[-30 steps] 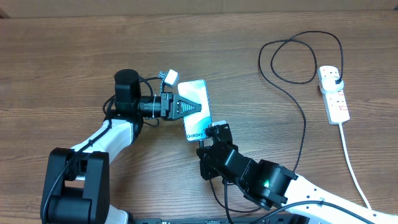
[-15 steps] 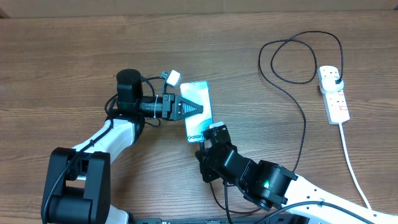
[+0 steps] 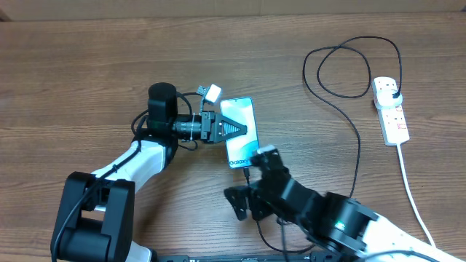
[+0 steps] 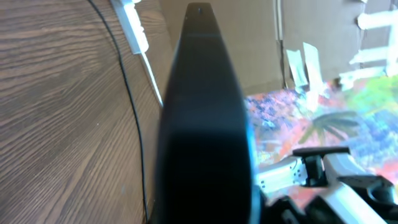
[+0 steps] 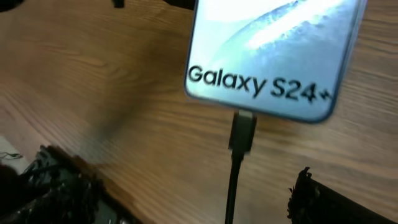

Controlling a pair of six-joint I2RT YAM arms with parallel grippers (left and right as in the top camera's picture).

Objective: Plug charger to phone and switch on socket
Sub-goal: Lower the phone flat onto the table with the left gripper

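Note:
The phone is held face up above mid-table with its "Galaxy S24+" screen lit. My left gripper is shut on it from the left, one finger lying across the screen. In the left wrist view the phone fills the middle as a dark edge. The charger's connector sits in the phone's bottom edge. Its thin black cable loops back to a black plug in the white socket at the far right. My right gripper stands open just below the phone, its fingers wide on either side of the cable and not touching it.
The socket's thick white cord runs down the right side to the table's front edge. A wide loop of the black cable lies at the back right. My right arm covers the front centre of the wooden table.
My right gripper has opened, let go of the connector and drawn back a little from the phone. The left gripper and the phone have shifted slightly to the right.

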